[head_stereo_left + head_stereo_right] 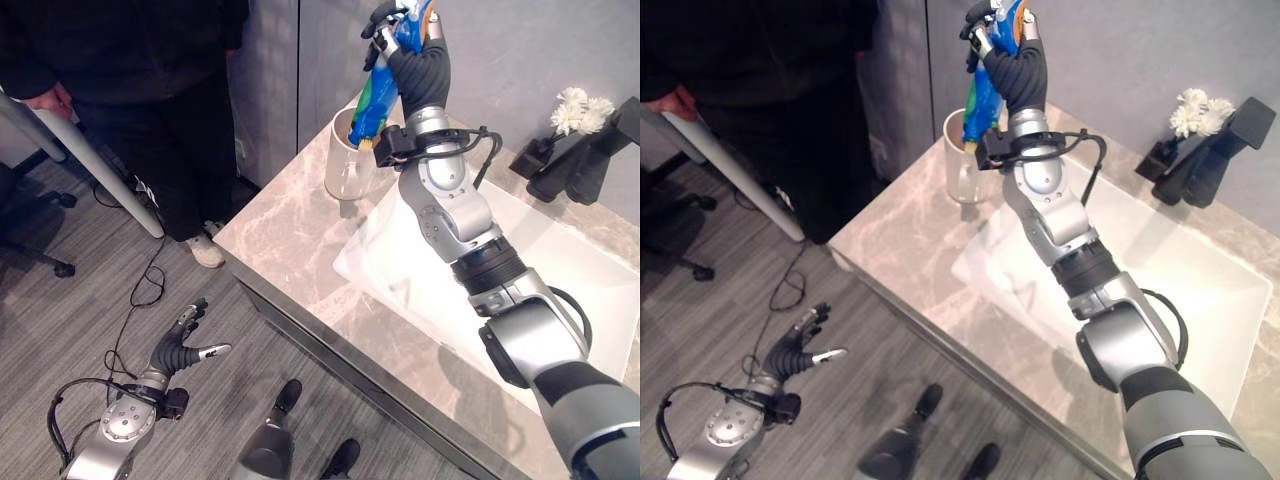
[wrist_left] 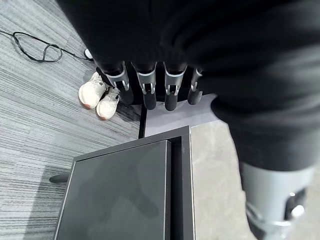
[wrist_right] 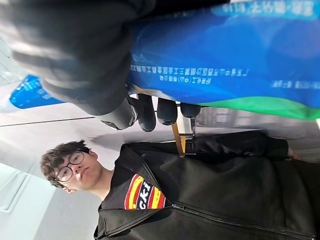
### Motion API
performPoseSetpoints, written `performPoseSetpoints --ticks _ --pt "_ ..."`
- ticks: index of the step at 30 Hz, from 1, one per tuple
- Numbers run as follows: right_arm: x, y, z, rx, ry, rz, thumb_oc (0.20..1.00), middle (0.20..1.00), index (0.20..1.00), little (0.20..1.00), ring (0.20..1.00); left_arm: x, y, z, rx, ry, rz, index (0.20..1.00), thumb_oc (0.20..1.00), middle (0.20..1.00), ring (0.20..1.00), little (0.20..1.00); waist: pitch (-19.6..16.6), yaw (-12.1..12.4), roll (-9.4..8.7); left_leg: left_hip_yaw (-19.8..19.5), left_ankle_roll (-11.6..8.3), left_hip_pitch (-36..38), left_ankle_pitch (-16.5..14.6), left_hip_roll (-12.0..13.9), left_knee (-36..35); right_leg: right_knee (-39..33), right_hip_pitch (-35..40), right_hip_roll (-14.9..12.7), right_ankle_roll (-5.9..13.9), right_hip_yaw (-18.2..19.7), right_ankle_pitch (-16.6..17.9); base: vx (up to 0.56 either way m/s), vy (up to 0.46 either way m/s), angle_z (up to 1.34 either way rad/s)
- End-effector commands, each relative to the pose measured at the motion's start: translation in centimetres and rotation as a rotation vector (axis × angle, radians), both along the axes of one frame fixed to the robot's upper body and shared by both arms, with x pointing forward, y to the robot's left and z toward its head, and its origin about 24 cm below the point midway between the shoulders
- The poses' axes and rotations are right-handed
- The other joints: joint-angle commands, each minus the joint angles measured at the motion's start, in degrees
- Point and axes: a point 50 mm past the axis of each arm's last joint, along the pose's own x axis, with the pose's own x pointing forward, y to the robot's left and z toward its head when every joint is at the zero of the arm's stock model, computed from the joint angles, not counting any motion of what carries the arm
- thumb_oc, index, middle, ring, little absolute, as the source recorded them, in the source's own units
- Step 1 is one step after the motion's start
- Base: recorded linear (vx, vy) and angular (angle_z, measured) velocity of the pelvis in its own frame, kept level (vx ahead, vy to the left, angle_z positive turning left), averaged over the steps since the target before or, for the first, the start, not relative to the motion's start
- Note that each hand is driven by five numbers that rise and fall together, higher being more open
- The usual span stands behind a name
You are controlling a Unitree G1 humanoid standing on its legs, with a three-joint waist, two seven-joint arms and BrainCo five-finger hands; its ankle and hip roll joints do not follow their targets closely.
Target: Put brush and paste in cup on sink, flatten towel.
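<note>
My right hand (image 1: 400, 28) is clamped on the upper end of the toothpaste tube (image 1: 378, 95), light, soft and slick, above the cup (image 1: 347, 155) at the counter's (image 1: 290, 250) far corner; my left hand (image 1: 180, 345) hangs slack.

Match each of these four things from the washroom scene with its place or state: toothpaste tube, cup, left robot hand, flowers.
Things:
1. toothpaste tube
2. cup
3. left robot hand
4. flowers

Places or states:
A. hanging low over the floor, fingers open
B. standing on the counter's corner by the wall
C. gripped in the right robot hand, lower end over the cup
D. at the back of the counter, beside the dark tap

Pairs: 1-C, 2-B, 3-A, 4-D
</note>
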Motion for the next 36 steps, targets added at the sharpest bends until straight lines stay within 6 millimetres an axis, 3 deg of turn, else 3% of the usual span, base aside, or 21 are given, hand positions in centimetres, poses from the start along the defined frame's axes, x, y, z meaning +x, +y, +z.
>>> performPoseSetpoints --ticks 1,2,3,4,5,19,25,28,30,31,32,36 --pt "-1.3 0.8 3.9 -0.048 -0.164 0.029 0.200 0.200 0.200 0.200 0.200 -0.3 0.8 1.0 0.010 -0.065 0.036 1.000 1.000 1.000 1.000 1.000 -2.77 -0.48 -1.28 2.29 0.05 1.36 -2.80 0.55 0.34 -0.04 -0.13 -4.60 2.88 5.20 4.65 0.00 0.000 0.00" --pt "-1.3 1.0 3.9 -0.057 -0.168 0.033 0.200 0.200 0.200 0.200 0.200 -0.3 0.9 1.0 0.010 -0.065 0.038 1.000 1.000 1.000 1.000 1.000 -2.72 -0.52 -1.26 2.32 0.05 1.36 -2.79 0.60 0.34 -0.04 -0.18 -4.60 2.90 5.22 4.67 0.00 0.000 0.00" --pt "-1.4 1.0 3.9 -0.068 -0.173 0.026 0.420 0.420 0.420 0.420 0.420 -0.4 0.9 1.0 0.007 -0.066 0.041 1.000 1.000 1.000 1.000 1.000 -2.75 -0.59 -1.24 2.36 0.06 1.39 -2.81 0.58 0.34 -0.04 -0.18 -4.60 2.90 5.24 4.67 0.00 0.000 0.00" --pt "-1.4 1.0 3.9 -0.068 -0.173 0.026 0.796 0.796 0.796 0.796 0.796 -0.4 0.9 1.0 0.007 -0.066 0.041 1.000 1.000 1.000 1.000 1.000 -2.75 -0.59 -1.24 2.36 0.06 1.39 -2.81 0.58 0.34 -0.04 -0.18 -4.60 2.90 5.24 4.67 0.00 0.000 0.00" --pt "-1.4 0.9 4.0 -0.073 -0.177 0.020 1.000 1.000 1.000 1.000 1.000 -0.4 0.9 1.0 0.004 -0.067 0.045 1.000 1.000 1.000 1.000 1.000 -2.76 -0.73 -1.31 2.39 0.11 1.39 -2.84 0.61 0.34 -0.04 -0.23 -4.58 2.90 5.33 4.67 0.00 0.000 0.00" --pt "-1.8 0.8 4.4 -0.085 -0.211 0.000 1.000 1.000 1.000 1.000 1.000 -0.3 0.7 0.7 0.004 -0.069 0.053 1.000 1.000 1.000 1.000 1.000 -2.84 -1.37 -1.40 2.90 0.20 1.59 -3.08 0.76 0.34 -0.04 -0.39 -4.41 2.91 5.99 4.66 0.00 0.000 0.00" --pt "-3.2 -0.4 5.4 -0.101 -0.308 -0.057 1.000 1.000 1.000 1.000 1.000 0.0 0.6 0.6 0.013 -0.073 0.056 1.000 1.000 1.000 1.000 1.000 -3.31 -2.12 -0.88 3.45 0.14 2.22 -3.45 0.86 0.34 -0.04 0.10 -4.48 2.94 6.20 4.81 0.00 -0.001 -0.01" --pt "-4.7 -2.4 6.3 -0.153 -0.419 -0.164 1.000 1.000 1.000 1.000 1.000 0.1 0.6 0.8 0.038 -0.076 0.036 1.000 1.000 1.000 1.000 1.000 -4.01 -3.00 -0.28 3.76 0.16 2.74 -3.73 1.02 0.34 -0.04 0.49 -4.54 3.03 6.30 4.73 0.00 0.000 0.00" --pt "-6.9 -5.3 6.6 -0.268 -0.554 -0.361 1.000 1.000 1.000 1.000 1.000 0.2 0.7 1.1 0.059 -0.090 0.027 1.000 1.000 1.000 1.000 1.000 -4.77 -4.31 0.56 4.30 0.20 3.71 -4.19 1.31 0.34 -0.04 1.03 -4.65 3.17 6.72 4.73 0.00 0.017 0.00" --pt "-6.9 -5.4 6.5 -0.268 -0.552 -0.364 1.000 1.000 1.000 1.000 1.000 0.1 0.7 1.1 0.060 -0.089 0.026 1.000 1.000 1.000 1.000 1.000 -4.82 -4.22 0.55 4.29 0.20 3.72 -4.20 1.32 0.34 -0.04 1.05 -4.64 3.17 6.71 4.73 0.00 0.032 -0.02" --pt "-7.9 -7.1 6.5 -0.346 -0.617 -0.486 1.000 1.000 1.000 1.000 1.000 0.2 0.7 1.4 0.054 -0.104 0.030 1.000 1.000 1.000 1.000 1.000 -5.16 -4.82 0.99 4.55 0.15 4.07 -4.38 1.44 0.34 -0.04 1.25 -4.61 3.27 6.81 4.59 0.00 0.024 -0.11" --pt "-9.9 -13.5 4.5 -0.305 -0.582 -0.730 1.000 1.000 1.000 1.000 1.000 0.1 0.3 3.3 0.040 -0.190 0.008 1.000 1.000 1.000 1.000 1.000 -6.20 -7.18 2.50 5.04 0.05 4.35 -4.51 1.55 0.34 -0.04 1.27 -4.68 3.46 7.16 4.29 -0.01 0.019 -0.09"
